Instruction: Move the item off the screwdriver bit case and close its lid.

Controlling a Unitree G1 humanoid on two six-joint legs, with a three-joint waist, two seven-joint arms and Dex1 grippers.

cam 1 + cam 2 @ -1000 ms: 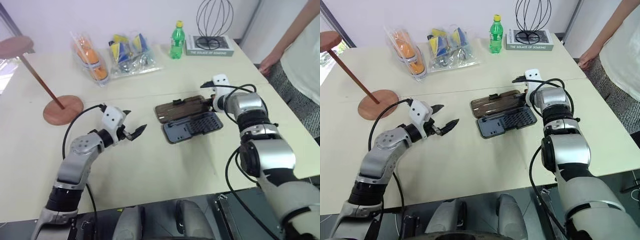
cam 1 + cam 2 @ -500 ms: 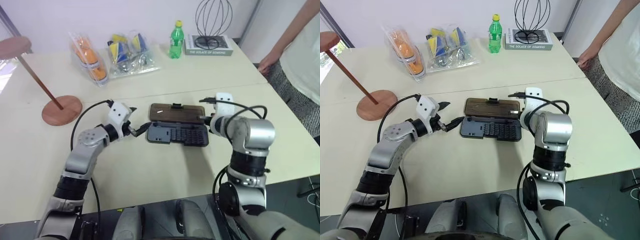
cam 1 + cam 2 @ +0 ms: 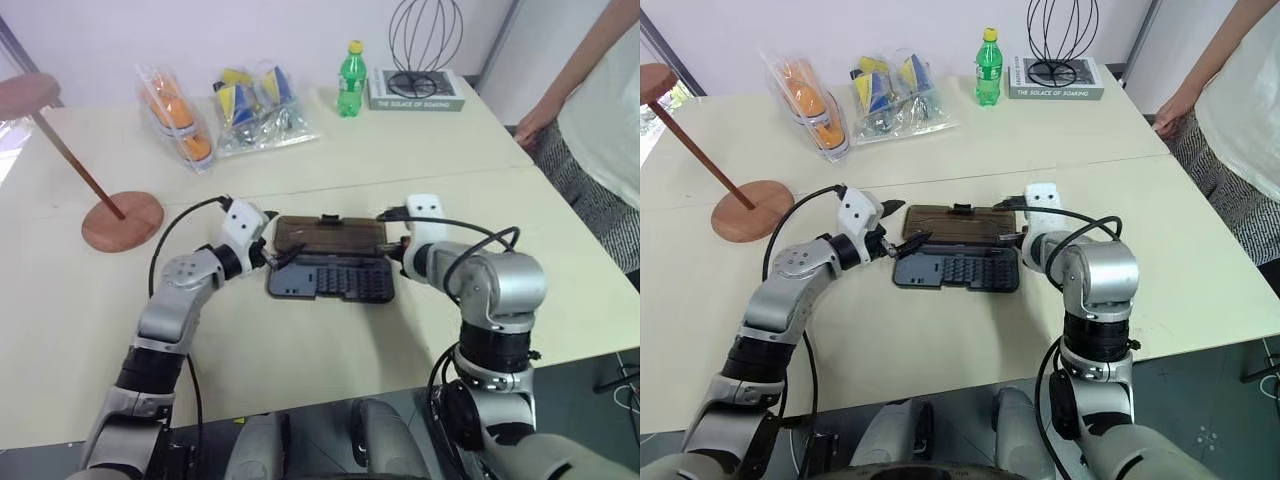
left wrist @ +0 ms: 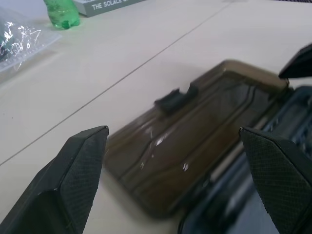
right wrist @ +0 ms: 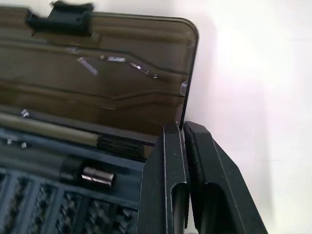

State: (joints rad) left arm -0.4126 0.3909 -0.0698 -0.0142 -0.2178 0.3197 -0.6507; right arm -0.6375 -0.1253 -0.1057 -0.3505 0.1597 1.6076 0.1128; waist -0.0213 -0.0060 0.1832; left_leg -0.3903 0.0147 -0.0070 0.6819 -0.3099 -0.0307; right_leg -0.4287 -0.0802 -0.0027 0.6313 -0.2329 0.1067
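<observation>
Lying open, dark grey screwdriver bit case [image 3: 330, 278], smoky-brown lid [image 3: 330, 235].

Dark grey bit case [image 3: 330, 281], smoky-brown translucent lid [image 3: 330, 235], reddish-brown wooden stand [image 3: 122, 221], green bottle [image 3: 352, 79], cream table [image 3: 300, 350]

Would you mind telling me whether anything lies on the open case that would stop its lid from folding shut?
Nothing visible does. The lid lies flat open behind the screwdriver bit case, whose tray holds only its bits; the wooden stand stands well off to the left.
</observation>
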